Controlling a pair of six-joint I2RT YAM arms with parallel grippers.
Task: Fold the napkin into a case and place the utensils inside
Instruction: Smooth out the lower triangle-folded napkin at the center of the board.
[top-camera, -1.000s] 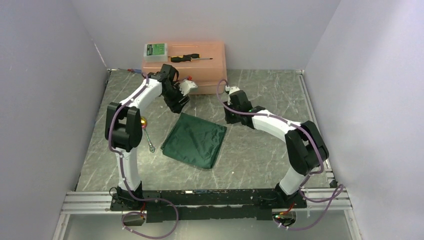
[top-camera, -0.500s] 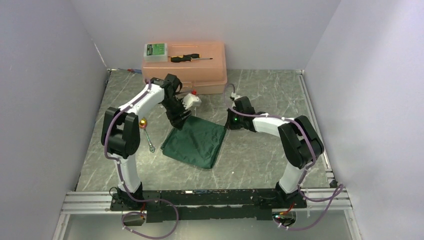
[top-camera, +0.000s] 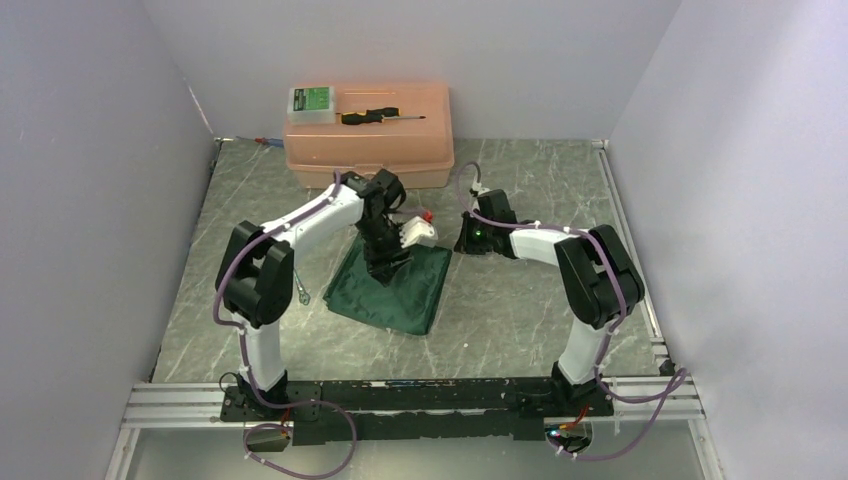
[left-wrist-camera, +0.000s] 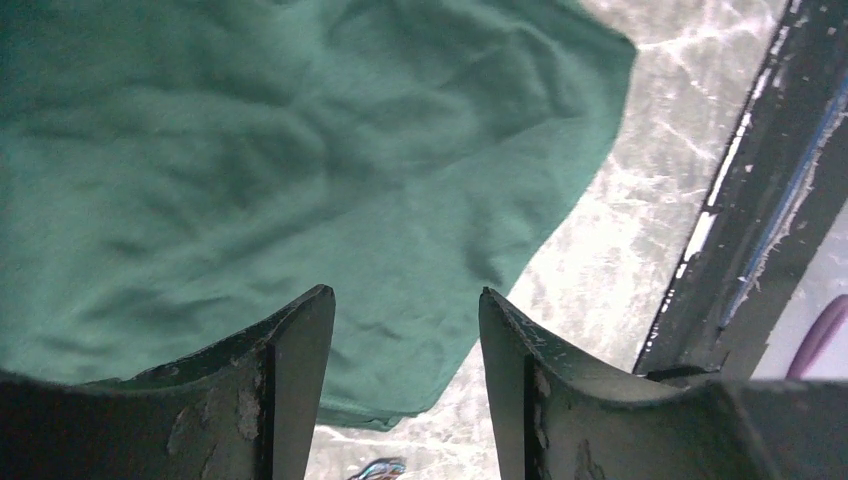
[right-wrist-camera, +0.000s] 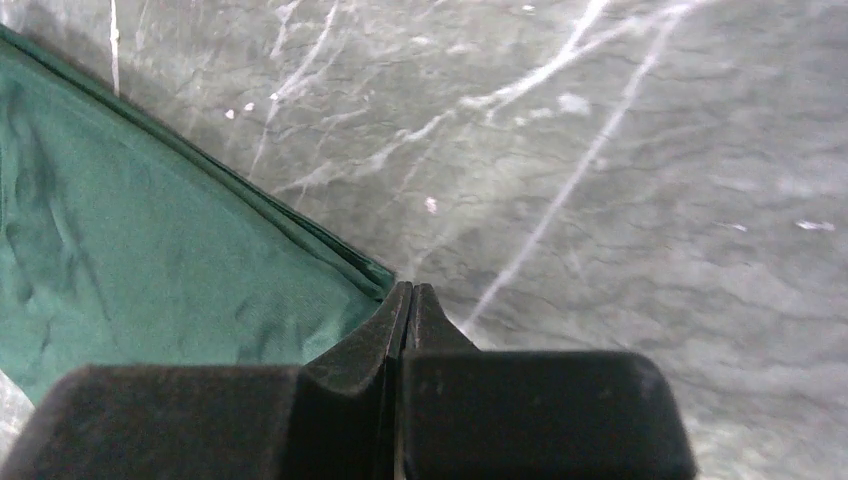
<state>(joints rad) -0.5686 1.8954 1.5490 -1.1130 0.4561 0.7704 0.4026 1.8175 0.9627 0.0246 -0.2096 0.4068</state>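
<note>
The dark green napkin (top-camera: 400, 295) lies folded flat on the marble table, also filling the left wrist view (left-wrist-camera: 250, 150). My left gripper (top-camera: 385, 268) hangs over its far half, jaws open (left-wrist-camera: 405, 292) with nothing between them. My right gripper (top-camera: 460, 245) is shut, its tips (right-wrist-camera: 412, 287) down at the napkin's far right corner (right-wrist-camera: 375, 275); no cloth shows between the jaws. One thin silver utensil (top-camera: 300, 292) lies left of the napkin, partly behind my left arm. Its gold head is hidden.
A pink box (top-camera: 370, 150) stands at the back of the table, with two black-handled screwdrivers (top-camera: 380, 116) and a small green-labelled case (top-camera: 312, 98) on its lid. Grey walls close both sides. The arms' metal rail (top-camera: 420, 395) runs along the near edge.
My left gripper swung right and nearer, from beside the pink box to over the napkin. My right gripper came down to the napkin's far right corner and shut.
</note>
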